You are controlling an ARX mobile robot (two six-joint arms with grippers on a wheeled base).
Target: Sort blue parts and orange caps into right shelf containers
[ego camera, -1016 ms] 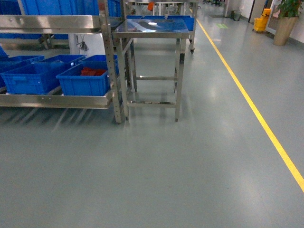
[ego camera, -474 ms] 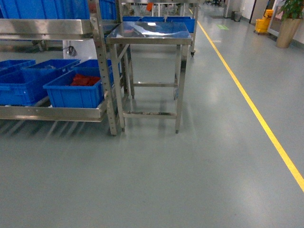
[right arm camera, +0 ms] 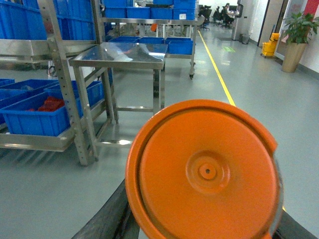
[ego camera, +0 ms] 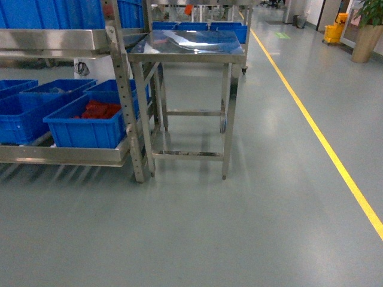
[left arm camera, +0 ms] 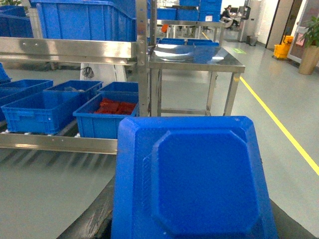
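Ahead and to the left, the blue crate [ego camera: 84,122] holding red-orange pieces sits on the low steel shelf [ego camera: 66,154], beside the steel table [ego camera: 187,46]. Each wrist view is filled by 1 item, a blue part [left arm camera: 199,184] left, an orange cap [right arm camera: 204,172] right; neither claw's fingers show in full, so grip can't be told. The left arm looks nearer the crate.

Factory or warehouse floor, steel shelving [ego camera: 72,155] with blue crates [ego camera: 84,128], steel surface [ego camera: 188,45], yellow floor line [ego camera: 317,137], grey floor [ego camera: 239,227]
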